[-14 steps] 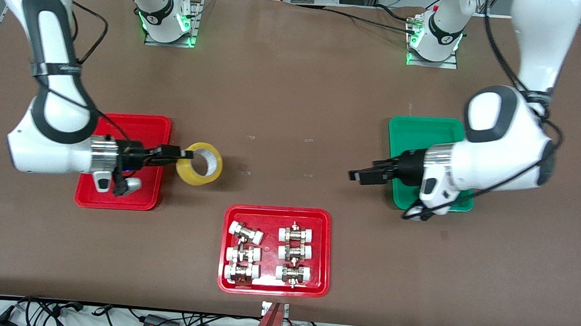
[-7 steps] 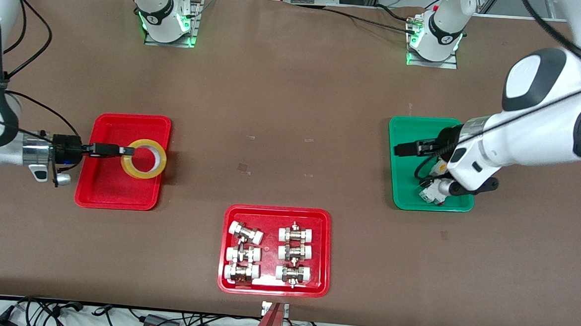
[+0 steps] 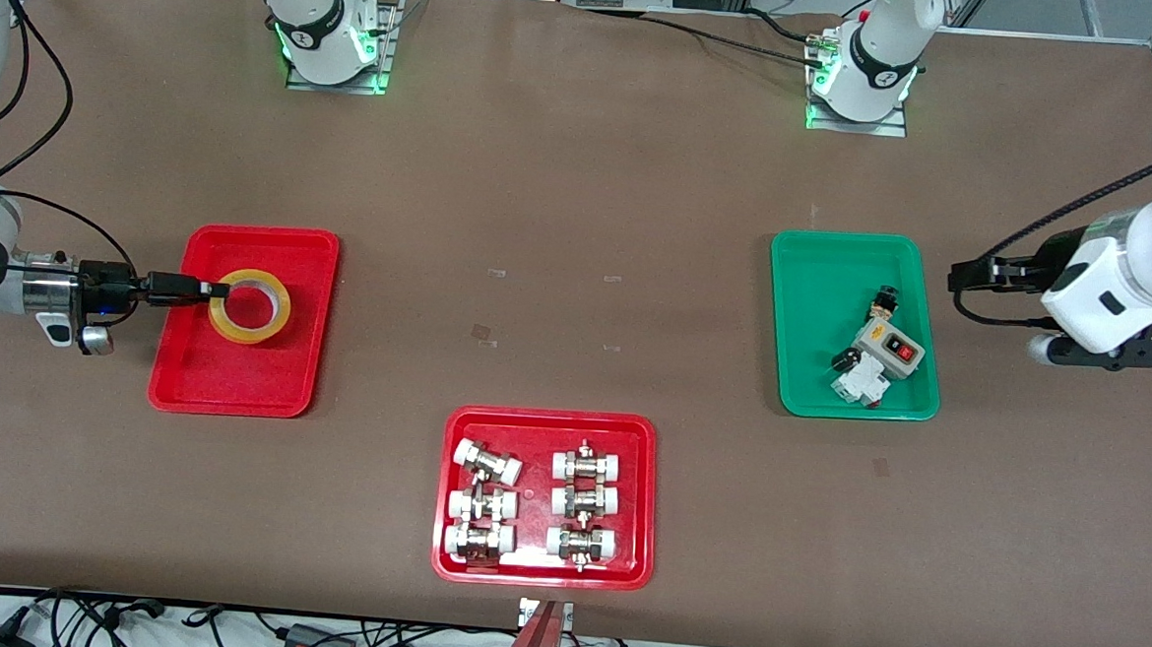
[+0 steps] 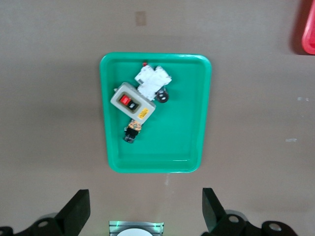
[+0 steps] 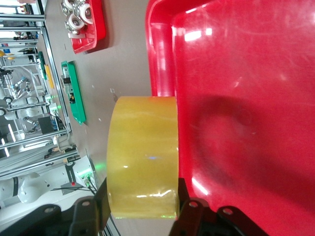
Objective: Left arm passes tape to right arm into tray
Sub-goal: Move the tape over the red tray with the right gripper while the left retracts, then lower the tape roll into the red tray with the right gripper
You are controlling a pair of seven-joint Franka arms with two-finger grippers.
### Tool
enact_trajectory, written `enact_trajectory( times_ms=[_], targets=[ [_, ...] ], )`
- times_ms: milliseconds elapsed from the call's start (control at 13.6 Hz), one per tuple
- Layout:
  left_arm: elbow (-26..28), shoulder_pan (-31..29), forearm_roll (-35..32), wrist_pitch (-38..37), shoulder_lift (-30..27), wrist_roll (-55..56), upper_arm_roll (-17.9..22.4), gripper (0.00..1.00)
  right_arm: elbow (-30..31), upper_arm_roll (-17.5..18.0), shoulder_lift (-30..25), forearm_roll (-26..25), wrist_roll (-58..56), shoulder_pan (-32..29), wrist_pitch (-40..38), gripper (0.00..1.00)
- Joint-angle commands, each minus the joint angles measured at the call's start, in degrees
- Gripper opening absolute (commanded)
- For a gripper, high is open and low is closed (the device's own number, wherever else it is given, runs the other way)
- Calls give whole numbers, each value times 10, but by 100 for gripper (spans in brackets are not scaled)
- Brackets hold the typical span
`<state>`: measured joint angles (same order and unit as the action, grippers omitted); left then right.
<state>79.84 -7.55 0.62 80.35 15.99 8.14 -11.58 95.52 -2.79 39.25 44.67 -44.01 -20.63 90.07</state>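
Note:
The tape, a translucent yellow roll, hangs flat and low over the plain red tray, in the part of it farther from the front camera. My right gripper reaches in from the right arm's end of the table and is shut on the roll's wall. In the right wrist view the tape sits between the two black fingers, with the tray beside it. Whether the roll touches the tray floor I cannot tell. My left gripper is open and empty, drawn back past the green tray; its fingers stand wide apart.
A green tray holds a grey switch box and small electrical parts; the left wrist view shows the same green tray. A red tray of metal fittings lies near the front edge. Both arm bases stand along the table's back edge.
My right gripper carried the tape from beside the red tray to over it, and the roll now lies flatter and lower. My left arm pulled back from over the green tray toward its own end.

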Motion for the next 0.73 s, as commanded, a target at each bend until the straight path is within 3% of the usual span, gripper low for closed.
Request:
enact_trajectory(
  times_ms=[0,293,440,586,659],
  targets=[
    [17,10,-13,12,-9,2,12,100,-6,11,13,-5,-20,-22,-10,30],
    [-3,8,-15,7,-19,34,31,100,-9,11,15,-24,-20,-28,2,31],
    [61,3,-16,36,-67,33,31,100,-9,11,21,-24,-20,-27,18,31],
    [175,3,-16,129,-144,33,31,100,-11,12,32,-17,-19,-27,22,31],
    [192,3,-16,140,-157,35,30,100,-11,16,33,-15,-18,-24,22,31]
  ],
)
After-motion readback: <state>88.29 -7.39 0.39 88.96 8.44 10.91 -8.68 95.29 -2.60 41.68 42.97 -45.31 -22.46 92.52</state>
